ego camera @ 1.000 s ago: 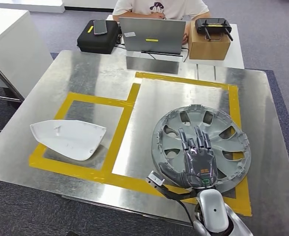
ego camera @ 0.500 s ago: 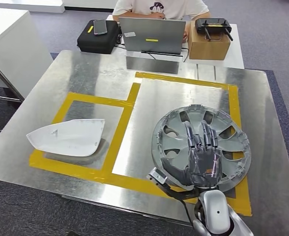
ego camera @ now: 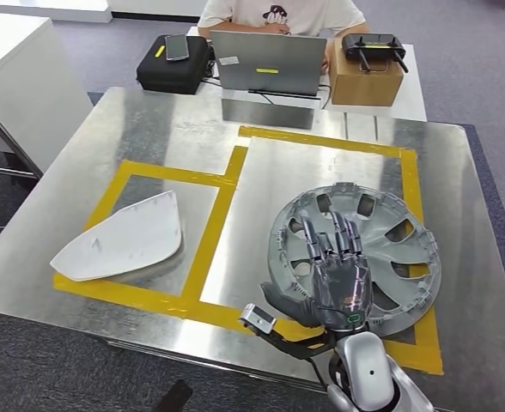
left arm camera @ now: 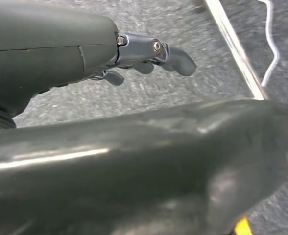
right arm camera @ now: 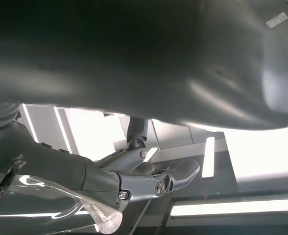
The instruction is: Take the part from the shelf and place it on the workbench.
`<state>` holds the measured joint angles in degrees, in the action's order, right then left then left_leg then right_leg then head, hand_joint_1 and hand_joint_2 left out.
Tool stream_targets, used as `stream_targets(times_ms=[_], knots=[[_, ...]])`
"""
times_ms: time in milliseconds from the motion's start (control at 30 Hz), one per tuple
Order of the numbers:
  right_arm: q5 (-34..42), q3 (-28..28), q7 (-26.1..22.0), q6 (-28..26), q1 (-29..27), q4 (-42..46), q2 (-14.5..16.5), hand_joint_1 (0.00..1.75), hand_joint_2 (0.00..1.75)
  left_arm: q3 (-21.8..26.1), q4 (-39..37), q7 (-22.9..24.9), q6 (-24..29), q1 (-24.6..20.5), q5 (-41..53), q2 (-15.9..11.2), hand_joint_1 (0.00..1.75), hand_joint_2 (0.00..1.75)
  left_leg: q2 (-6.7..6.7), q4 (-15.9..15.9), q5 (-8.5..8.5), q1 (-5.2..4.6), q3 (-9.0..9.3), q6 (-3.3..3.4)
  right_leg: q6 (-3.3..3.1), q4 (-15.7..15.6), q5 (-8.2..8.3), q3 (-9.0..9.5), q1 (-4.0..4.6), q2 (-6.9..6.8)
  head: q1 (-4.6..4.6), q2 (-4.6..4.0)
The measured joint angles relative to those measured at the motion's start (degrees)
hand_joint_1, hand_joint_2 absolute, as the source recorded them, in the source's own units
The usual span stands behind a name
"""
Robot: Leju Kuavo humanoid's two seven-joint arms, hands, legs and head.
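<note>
A grey wheel cover lies flat on the steel workbench, inside the large yellow-taped field. My right hand is spread over its near side, fingers pointing away and thumb out past the rim toward the table's front. Whether it touches the cover I cannot tell. In the right wrist view the right hand has straight fingers with nothing between them. A white curved part lies in the small taped square at the left. My left hand hangs over grey carpet, its fingers straight, holding nothing.
Behind the workbench a person sits at a white table with a laptop, a black case and a cardboard box. A white cabinet stands at the far left. Yellow tape marks the fields.
The white part has turned in its square, its right end swinging away from me. My right hand drifted right, then back left over the wheel cover. The view shifted slightly.
</note>
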<state>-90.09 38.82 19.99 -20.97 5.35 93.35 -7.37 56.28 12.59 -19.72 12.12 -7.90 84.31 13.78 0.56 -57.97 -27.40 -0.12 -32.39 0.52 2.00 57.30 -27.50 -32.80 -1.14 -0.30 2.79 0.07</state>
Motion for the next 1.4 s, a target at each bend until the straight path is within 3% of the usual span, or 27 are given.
stream_targets(times_ms=[100, 167, 233, 300, 333, 367, 400, 467, 533, 633, 667, 733, 800, 833, 867, 900, 967, 1033, 1067, 1133, 1167, 1233, 1300, 1333, 1367, 1400], knots=[[0.0, -0.1, -0.7, 0.0, -0.1, -0.3, 0.7, 0.0, 0.0, -0.6, 0.0, -0.2, 0.0, -0.1, -0.3, 0.2, 0.0, 0.0, 0.0, 0.0, 0.12, -0.07, -0.07, 0.62, 0.55, -0.2, 0.17, 0.06, -0.08, -0.06, -0.03, 0.0], [0.0, -0.2, -0.8, 0.0, -0.1, -0.3, 0.9, 0.0, 0.0, -0.8, 0.0, -0.3, 0.1, -0.2, -0.3, 0.5, 0.0, 0.0, 0.12, 0.8, 0.68, 0.2, 0.09, 1.21, 0.96, 0.6, -0.76, -0.52, -0.1, -0.01, 0.03, 0.0], [0.0, -0.3, -0.9, 0.0, -0.1, -0.4, 1.0, 0.0, 0.0, -1.0, 0.0, -0.3, 0.1, -0.3, -0.3, 0.8, 0.0, 0.0, 0.29, 1.3, 1.21, 0.49, 0.1, 1.65, 1.26, 5.7, -4.05, -2.9, -0.12, 0.12, 0.13, 0.0], [0.0, -0.4, -1.0, 0.0, -0.3, -0.6, 1.0, 0.0, 0.0, -1.2, 0.0, -0.3, 0.1, -0.3, -0.3, 1.0, 0.0, 0.0, 0.38, 1.2, 1.46, 0.5, -0.17, 1.76, 1.58, 13.3, -7.76, -6.17, -0.16, 0.16, 0.16, 0.0], [0.0, -0.5, -1.0, 0.0, -0.5, -0.7, 1.0, 0.0, 0.0, -1.3, 0.0, -0.3, 0.1, -0.3, -0.4, 1.1, 0.0, 0.0, 0.42, 1.2, 1.54, 0.51, -0.28, 1.73, 1.72, 15.6, -8.39, -7.03, -0.2, 0.16, 0.15, 0.0], [0.0, -0.6, -1.1, 0.0, -0.5, -0.9, 1.0, 0.0, 0.0, -1.3, 0.0, -0.3, 0.1, -0.3, -0.4, 1.1, 0.0, 0.0, 0.42, 1.2, 1.59, 0.55, -0.36, 1.66, 1.85, 15.6, -7.81, -6.81, -0.28, 0.14, 0.16, 0.0], [0.0, -0.7, -1.3, 0.0, -0.6, -0.9, 1.1, 0.0, 0.0, -1.4, 0.0, -0.3, 0.1, -0.3, -0.5, 1.2, 0.0, 0.0, 0.42, 1.2, 1.63, 0.62, -0.4, 1.55, 1.94, 13.3, -6.19, -5.41, -0.4, 0.1, 0.15, 0.0], [0.0, -1.0, -1.9, 0.0, -0.6, -1.0, 1.2, 0.0, 0.0, -1.6, 0.0, -0.3, 0.1, -0.3, -0.7, 1.2, 0.0, 0.0, 0.36, 0.9, 1.63, 0.65, -0.54, 1.04, 2.19, 5.1, -2.8, -0.57, -0.6, -0.16, 0.2, 0.0], [0.0, -1.3, -2.4, 0.0, -0.7, -1.1, 1.4, 0.0, 0.0, -1.7, 0.0, -0.3, 0.2, -0.3, -0.9, 1.2, 0.0, 0.0, 0.28, 0.5, 1.72, 0.47, -0.83, 0.28, 1.82, 0.4, -1.59, 2.17, -0.56, -0.14, 0.22, 0.0], [0.0, -1.8, -3.1, 0.1, -1.2, -1.1, 1.9, 0.0, 0.0, -1.8, 0.0, -0.4, 0.3, -0.3, -1.4, 1.2, 0.0, 0.0, 0.24, 0.0, 1.87, 0.52, -1.26, -0.69, 0.32, 0.3, -1.4, 1.69, -0.43, 0.19, 0.14, 0.0], [0.0, -2.0, -3.3, 0.1, -1.3, -1.1, 2.1, 0.0, 0.0, -1.8, 0.0, -0.4, 0.3, -0.3, -1.5, 1.2, 0.0, 0.0, 0.18, -0.6, 1.06, 0.62, -1.52, -0.99, -0.26, 0.3, -1.16, 1.4, -0.42, 0.21, 0.09, 0.0], [0.0, -2.4, -3.7, 0.4, -1.4, -1.1, 2.5, 0.0, 0.0, -1.8, 0.0, -0.4, 0.3, -0.2, -1.6, 1.2, 0.0, 0.0, 0.02, -5.0, -3.06, 0.73, -3.06, -1.45, -1.36, 0.2, -0.45, 0.56, -0.37, 0.18, -0.12, 0.0], [0.0, -2.6, -3.8, 0.6, -1.6, -1.1, 2.8, 0.0, 0.0, -1.8, 0.0, -0.4, 0.4, -0.2, -1.9, 1.1, 0.0, 0.0, -0.06, -12.6, -7.99, 0.72, -5.32, -1.6, -1.95, 0.3, 0.38, -0.63, -0.06, 0.18, -0.31, 0.0], [0.0, -2.7, -3.9, 0.6, -1.8, -1.1, 2.9, 0.0, 0.0, -1.8, 0.0, -0.4, 0.4, -0.1, -2.0, 1.1, 0.0, 0.0, -0.07, -15.2, -9.14, 0.71, -5.77, -1.53, -2.06, 0.3, 0.82, -1.24, 0.12, 0.19, -0.33, 0.0], [0.0, -2.8, -3.9, 0.6, -1.9, -1.1, 2.9, 0.0, 0.0, -1.8, 0.0, -0.4, 0.5, -0.1, -2.1, 1.1, 0.0, 0.0, -0.09, -16.0, -9.1, 0.69, -5.33, -1.36, -2.09, 0.3, 1.25, -1.84, 0.31, 0.2, -0.33, 0.0], [0.0, -2.9, -3.9, 0.6, -2.0, -1.1, 2.9, 0.0, 0.0, -1.8, 0.0, -0.4, 0.5, -0.1, -2.1, 1.1, 0.0, 0.0, -0.12, -14.5, -8.0, 0.64, -3.85, -1.08, -2.07, 0.3, 1.67, -2.37, 0.48, 0.24, -0.33, 0.0], [0.0, -3.0, -3.9, 0.6, -2.0, -1.1, 3.0, 0.0, 0.0, -1.8, 0.0, -0.4, 0.6, -0.1, -2.1, 1.1, 0.0, 0.0, -0.29, -6.8, -5.18, 0.4, 1.38, -0.11, -1.89, 0.4, 2.54, -3.26, 0.74, 0.36, -0.32, 0.0], [0.0, -3.2, -3.9, 0.6, -2.0, -1.1, 3.2, 0.0, 0.0, -1.8, 0.0, -0.4, 0.6, -0.2, -2.2, 1.1, 0.0, 0.0, -0.55, 0.1, -4.17, 0.04, 5.52, 0.55, -1.38, 0.3, 3.46, -3.71, 0.83, 0.4, -0.27, 0.0], [0.0, -3.3, -4.0, 0.6, -2.0, -1.1, 3.3, 0.0, 0.0, -1.8, 0.0, -0.4, 0.6, -0.2, -2.3, 1.1, 0.0, 0.0, -0.65, 1.6, -4.26, -0.16, 6.2, 0.7, -1.03, 0.2, 3.93, -3.82, 0.77, 0.37, -0.31, 0.0], [0.1, -3.4, -4.2, 0.8, -2.0, -1.1, 3.5, 0.0, 0.0, -2.0, 0.0, -0.2, 0.7, -0.4, -2.3, 1.4, 0.0, 0.0, -0.62, 2.1, -3.38, -0.32, 5.83, 0.93, -0.27, -0.1, 4.76, -3.99, 0.58, 0.33, -0.42, 0.0], [0.2, -3.4, -4.4, 1.2, -1.8, -1.2, 3.6, 0.0, 0.0, -2.2, -0.1, 0.5, 1.1, -1.3, -2.3, 1.9, 0.0, 0.0, -0.53, 2.3, -2.68, -0.28, 5.36, 1.27, 0.05, 0.1, 4.27, -4.39, 0.47, 0.34, -0.46, 0.0], [1.0, -2.9, -5.0, 2.4, -0.7, -1.6, 4.1, 0.0, 0.0, -2.9, -1.8, 3.7, 2.9, -5.5, -2.4, 3.4, 0.0, 0.0, -0.51, 2.6, -0.88, -0.09, 3.76, 2.0, 0.57, 3.4, 0.36, -6.22, 0.37, 0.38, -0.3, 0.0], [2.2, -1.8, -5.0, 3.2, 1.1, -2.5, 4.7, 0.0, 0.0, -3.2, -4.3, 7.9, 4.1, -12.0, -1.6, 4.8, 0.0, 0.0, -0.68, 2.5, 0.85, -0.16, 1.53, 2.31, 1.04, 10.8, -5.02, -8.72, 0.37, 0.39, -0.1, 0.0], [2.6, -1.1, -4.7, 3.3, 1.9, -3.0, 5.0, 0.0, 0.0, -3.0, -5.2, 9.5, 4.1, -14.9, -0.7, 5.4, 0.0, 0.0, -0.7, 2.5, 1.66, -0.18, 0.45, 2.26, 1.26, 14.3, -6.22, -9.42, 0.37, 0.38, -0.1, 0.0], [3.0, -0.6, -4.4, 3.3, 2.5, -3.5, 5.2, 0.0, 0.0, -2.6, -5.9, 10.4, 4.0, -17.4, 0.6, 5.9, 0.0, 0.0, -0.6, 2.5, 2.43, -0.19, -0.54, 2.15, 1.41, 16.5, -6.02, -9.35, 0.36, 0.36, -0.1, 0.0], [3.3, 0.0, -4.1, 3.3, 2.9, -3.9, 5.4, 0.0, 0.0, -2.1, -6.7, 10.8, 4.0, -19.1, 2.0, 6.3, 0.0, 0.0, -0.41, 2.4, 3.08, -0.18, -1.41, 2.0, 1.5, 16.6, -4.65, -8.22, 0.34, 0.33, -0.09, 0.0]])
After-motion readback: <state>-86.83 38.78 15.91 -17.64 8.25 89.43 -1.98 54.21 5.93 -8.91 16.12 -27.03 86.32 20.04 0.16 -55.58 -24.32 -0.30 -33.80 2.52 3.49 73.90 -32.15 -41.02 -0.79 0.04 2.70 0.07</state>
